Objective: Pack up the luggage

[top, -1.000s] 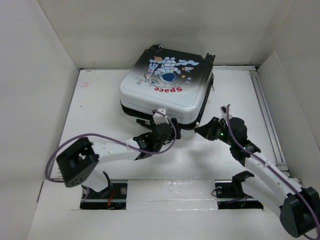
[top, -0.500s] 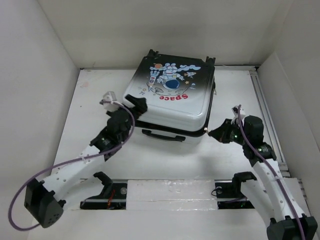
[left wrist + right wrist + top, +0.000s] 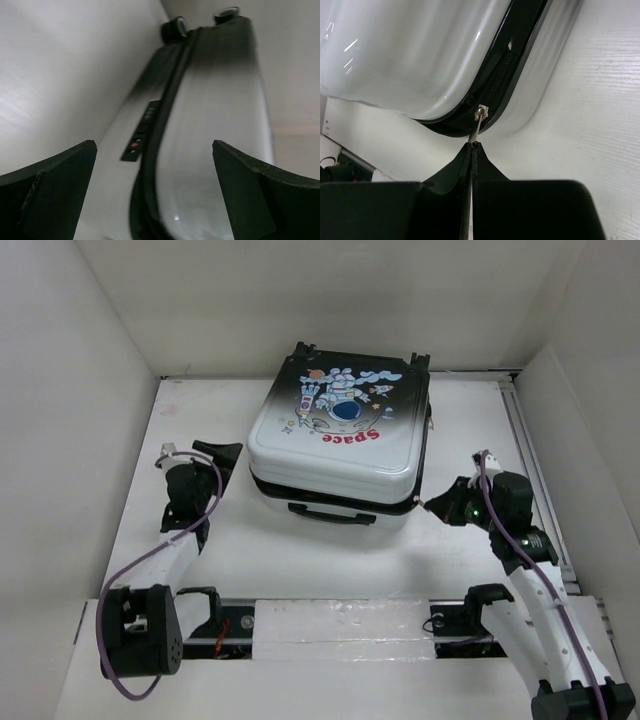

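Note:
The luggage (image 3: 340,445) lies flat and closed on the white table, astronaut print and red "Space" word facing up, its handle towards me. My right gripper (image 3: 437,503) is at its front right corner, shut on the metal zipper pull (image 3: 478,122), whose slider sits on the black zipper seam (image 3: 505,75). My left gripper (image 3: 222,452) is open and empty, just left of the luggage and apart from it. The left wrist view shows the luggage's side (image 3: 210,125) with its black seam, a small lock panel (image 3: 141,134) and two black wheels (image 3: 175,26) at the far end.
White walls enclose the table (image 3: 200,430) on the left, back and right. A metal rail (image 3: 535,470) runs along the table's right edge. The arm mounts (image 3: 340,625) sit along the near edge.
My left arm has drawn back off the luggage's left corner to the left and stands open beside it. The luggage's lid still lies closed and flat. My right gripper has hardly moved.

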You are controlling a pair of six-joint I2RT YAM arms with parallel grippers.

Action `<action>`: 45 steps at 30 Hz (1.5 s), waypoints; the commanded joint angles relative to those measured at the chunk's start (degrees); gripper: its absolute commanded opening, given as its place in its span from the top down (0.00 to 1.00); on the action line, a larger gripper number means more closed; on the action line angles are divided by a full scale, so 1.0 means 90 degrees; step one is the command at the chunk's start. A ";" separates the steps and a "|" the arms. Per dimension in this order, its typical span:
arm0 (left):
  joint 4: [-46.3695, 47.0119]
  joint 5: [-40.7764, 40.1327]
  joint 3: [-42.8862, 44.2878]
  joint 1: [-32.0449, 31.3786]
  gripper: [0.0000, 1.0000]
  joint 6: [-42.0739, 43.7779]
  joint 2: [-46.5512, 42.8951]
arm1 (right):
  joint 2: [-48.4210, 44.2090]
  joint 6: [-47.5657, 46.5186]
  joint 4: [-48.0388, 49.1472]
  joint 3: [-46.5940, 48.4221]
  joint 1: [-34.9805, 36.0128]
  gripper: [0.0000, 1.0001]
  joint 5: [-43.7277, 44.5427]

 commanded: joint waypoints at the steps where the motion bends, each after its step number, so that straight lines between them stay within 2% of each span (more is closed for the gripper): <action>1: 0.1828 0.0930 0.0245 0.0005 0.00 -0.0575 0.0425 | -0.0080 -0.0139 0.0168 0.0414 -0.0122 1.00 0.0160; 6: 0.3757 0.1320 -0.0134 -0.0200 0.01 -0.1463 0.1568 | -0.0080 -0.0139 0.0168 0.0414 -0.0122 1.00 0.0101; 10: 0.4580 0.1534 -0.0212 -0.0259 0.01 -0.1873 0.2242 | -0.0080 -0.0139 0.0295 0.0473 -0.0122 1.00 -0.0142; 14: 0.6260 0.1798 -0.0350 -0.0327 0.00 -0.2654 0.2984 | -0.0012 -0.0081 0.0354 0.0473 -0.0122 1.00 -0.0309; 16: 0.7155 0.1799 -0.0350 -0.0686 0.00 -0.3055 0.3296 | 0.0047 -0.0081 0.0412 0.0415 -0.0122 1.00 -0.0368; 22: 0.7912 0.1477 -0.0427 -0.1557 0.00 -0.3398 0.3289 | 0.0164 0.0066 0.0725 0.0248 -0.0181 1.00 -0.0573; 26: 0.7066 0.1418 -0.0438 -0.1694 0.00 -0.2882 0.2218 | 0.0301 -0.0421 0.0141 0.0531 -0.0181 1.00 -0.0943; 31: 0.4508 0.0814 -0.0281 -0.1938 0.00 -0.1740 0.0585 | 0.0301 -0.0734 -0.0756 0.0688 0.0052 1.00 -0.1383; 34: 0.3978 0.0607 -0.0223 -0.1938 0.00 -0.1513 0.0056 | 0.0087 -0.0590 -0.0993 0.0814 0.0414 1.00 -0.1024; 36: 0.3774 0.0763 -0.0223 -0.1938 0.00 -0.1445 0.0055 | -0.0118 -0.0326 -0.1062 0.0815 0.0639 1.00 -0.0253; 37: 0.3772 0.0764 -0.0310 -0.1938 0.00 -0.1445 0.0055 | -0.0322 -0.0170 -0.0927 0.0815 0.0639 0.88 -0.0028; 40: 0.3772 0.0920 -0.0553 -0.1938 0.00 -0.1445 0.0133 | -0.0470 0.0221 -0.0673 0.0815 0.0639 0.74 0.0831; 41: 0.3772 0.0920 -0.0613 -0.1938 0.00 -0.1445 0.0134 | -0.0470 0.0222 -0.0536 0.0902 0.0639 0.67 0.0920; 45: 0.3772 0.1047 -0.0672 -0.1938 0.00 -0.1387 0.0251 | -0.0159 0.0145 -0.0379 0.1867 0.0639 0.58 0.1643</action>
